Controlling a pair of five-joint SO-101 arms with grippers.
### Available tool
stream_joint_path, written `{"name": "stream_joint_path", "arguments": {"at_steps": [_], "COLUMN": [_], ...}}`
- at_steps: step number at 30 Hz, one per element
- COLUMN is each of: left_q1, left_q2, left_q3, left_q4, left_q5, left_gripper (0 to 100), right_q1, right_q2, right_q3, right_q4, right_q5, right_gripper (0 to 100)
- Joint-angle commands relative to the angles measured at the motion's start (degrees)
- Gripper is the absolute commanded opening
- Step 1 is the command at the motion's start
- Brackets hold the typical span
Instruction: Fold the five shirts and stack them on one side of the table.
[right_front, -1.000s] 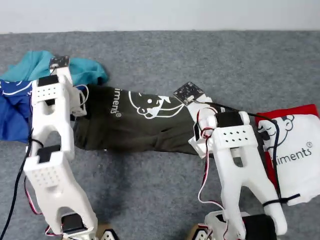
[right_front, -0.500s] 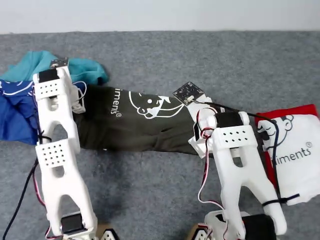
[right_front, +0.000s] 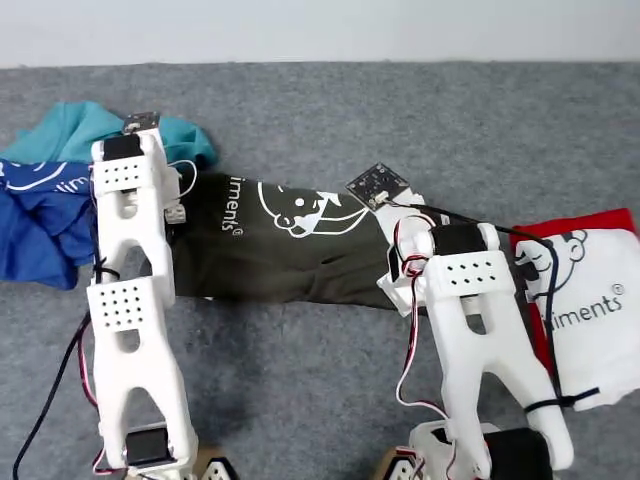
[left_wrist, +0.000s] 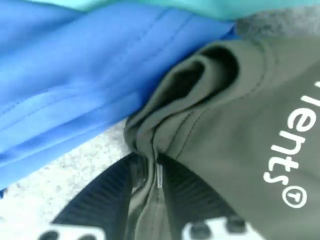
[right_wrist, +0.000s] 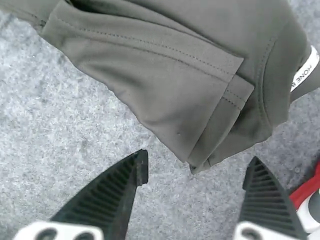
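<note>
Left arm: over the last second we see it lower a little and close on the near end of the dark green shirt (right_front: 280, 245). That end still lies in place, and more of the blue shirt (right_front: 40, 225) beside it is uncovered.

Left gripper (left_wrist: 150, 165): jaws closed tight on a bunched fold of the green shirt's edge, with fabric pinched between them.

Right arm: no change across the frames. Right gripper (right_wrist: 197, 167) is wide open and holds nothing. It hangs over the shirt's other end, where the sleeve hem and collar meet the grey table cover (right_front: 400, 120).

The green shirt lies stretched across the middle of the table between the arms. The teal shirt (right_front: 70, 125) and the blue one sit crumpled at the left end. A white shirt (right_front: 590, 310) lies on a red shirt (right_front: 590, 222) at the right end.

We judge a fold of the green shirt is beginning, with two shirts stacked and three left.
</note>
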Motion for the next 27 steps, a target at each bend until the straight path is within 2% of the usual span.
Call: {"name": "stream_joint_path", "arguments": {"at_steps": [1,6,11,18,21,27], "left_q1": [-0.1,-0.1,2.8,14.7,19.3,30.2], "left_q2": [0.8,-2.8,-14.4,-32.6,-37.2,-37.9], "left_q3": [0.7,0.1,4.5,19.9,21.0,20.8], "left_q4": [0.9,1.0,1.0,0.9,0.9,0.8], "left_q5": [0.4,0.4,0.6,0.6,0.6,0.6], "left_gripper": [1,1,1,1,1,1], "right_q1": [0.8,1.7,9.9,22.5,25.5,28.7], "right_q2": [-2.5,-4.4,-10.2,-14.7,-16.2,-18.8], "right_q3": [-2.0,-2.1,-2.3,-2.2,-2.2,-1.9], "right_q4": [0.6,0.7,0.1,0.4,0.6,0.8], "right_q5": [-0.5,-0.5,-0.5,-0.5,-0.7,-0.6], "right_gripper": [30.6,30.6,30.6,30.6,30.6,30.6]}}
